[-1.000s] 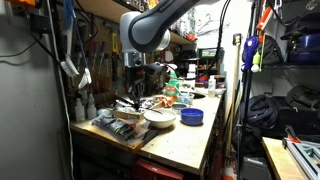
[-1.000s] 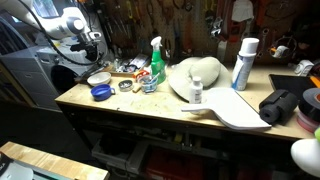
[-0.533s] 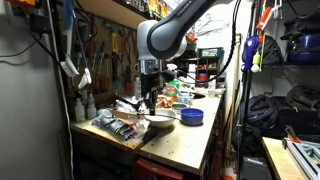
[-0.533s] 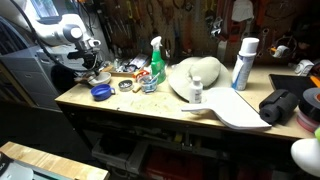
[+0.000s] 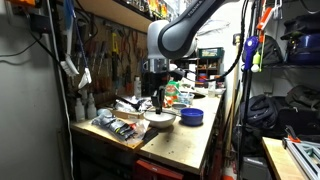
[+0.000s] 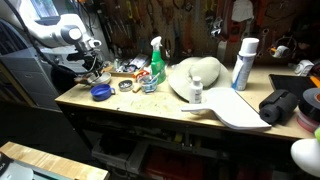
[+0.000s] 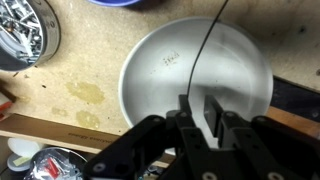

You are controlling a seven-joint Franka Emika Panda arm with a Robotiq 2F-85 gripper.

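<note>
While the gripper [image 7: 205, 118] hangs over the white bowl [image 7: 165, 65], at its middle, the fingers sit close together with a sliver of bowl between them; not clenched on the rim. A blue bowl [image 5: 192, 116] is just beside the white bowl, and a round tin of metal bits [image 7: 25, 35] is near it.

My gripper [image 7: 203, 125] covers the white bowl [image 7: 170, 75] at its middle. Blue bowl [image 7: 140, 2] cut by top edge, screw tin [image 7: 22, 30] by left (finger gap unclear).
</note>
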